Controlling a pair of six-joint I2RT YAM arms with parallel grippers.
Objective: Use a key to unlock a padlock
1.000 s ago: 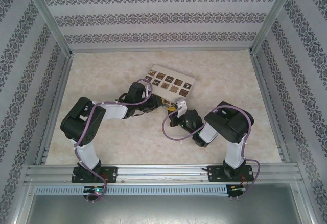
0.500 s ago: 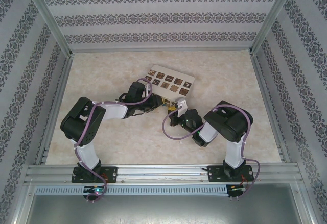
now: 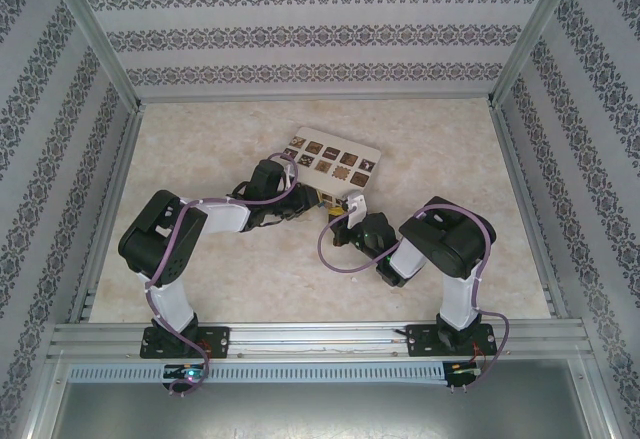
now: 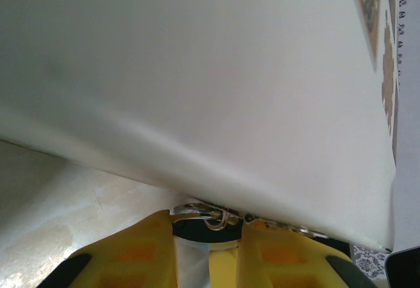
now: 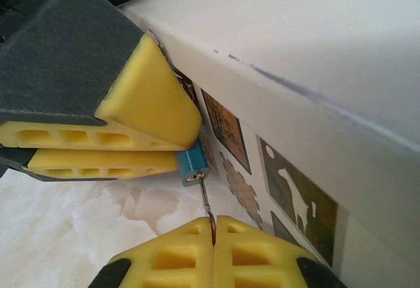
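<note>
Padlock [image 5: 192,166]: blue body clamped in the left gripper [image 5: 186,147], just beside the cream box [image 5: 315,52]
Key [image 5: 206,199]: pinched in the right gripper [image 5: 213,226], jaws together, tip at the padlock's end face
Change: arms and box sit as a second ago
Room: box wall crowds the far side; bare table [image 3: 200,149] on the near side
Views: right wrist shows padlock and key; left wrist shows silvery wire loops [image 4: 211,215] under the box edge

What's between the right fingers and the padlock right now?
The key: in the right wrist view its thin shaft runs from the shut right fingers up to the blue padlock.
</note>
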